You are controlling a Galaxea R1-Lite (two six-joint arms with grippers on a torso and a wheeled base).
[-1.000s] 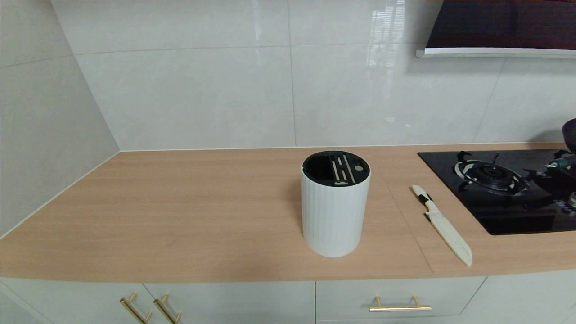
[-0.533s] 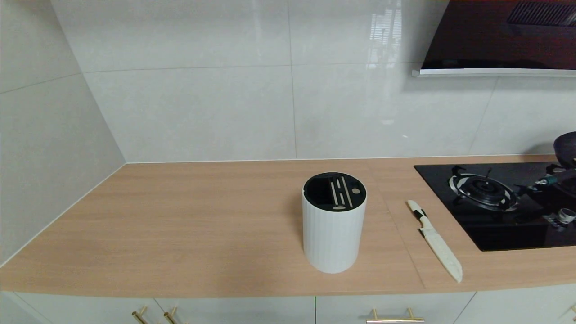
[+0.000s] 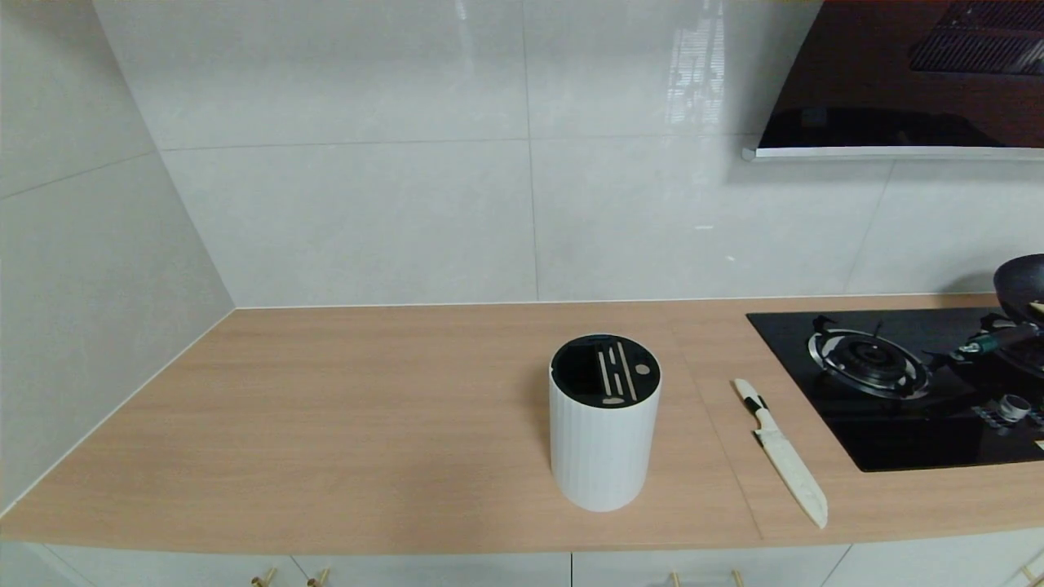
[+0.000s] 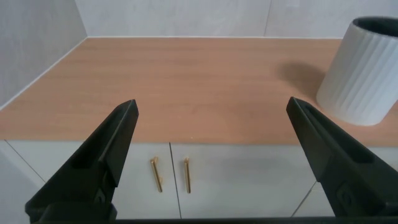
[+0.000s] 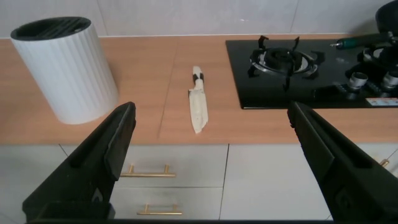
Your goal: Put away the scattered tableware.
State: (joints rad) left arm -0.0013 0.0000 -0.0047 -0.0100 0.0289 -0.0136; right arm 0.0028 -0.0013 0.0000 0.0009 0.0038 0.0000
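Observation:
A white ribbed knife holder [image 3: 604, 425] with a black slotted top stands upright on the wooden counter [image 3: 367, 424]. Right of it lies a cream-bladed knife [image 3: 781, 452] with a black-and-white handle, flat on the counter, its tip toward the front edge. My left gripper [image 4: 211, 162] is open, held in front of the counter edge, with the holder [image 4: 364, 68] off to one side. My right gripper [image 5: 211, 162] is open too, before the cabinet front, facing the knife [image 5: 198, 107] and the holder [image 5: 67, 68]. Nothing sits between either pair of fingers.
A black gas hob [image 3: 905, 383] with a burner ring occupies the counter's right end, and a dark pan [image 3: 1019, 287] sits at its far right. A range hood [image 3: 905, 81] hangs above. Tiled walls close the back and left. White cabinet fronts with gold handles [image 5: 148, 171] lie below.
The head camera has tilted up or drawn back: counter, holder and knife all sit lower in the picture, and more of the hood shows. The things themselves have not moved.

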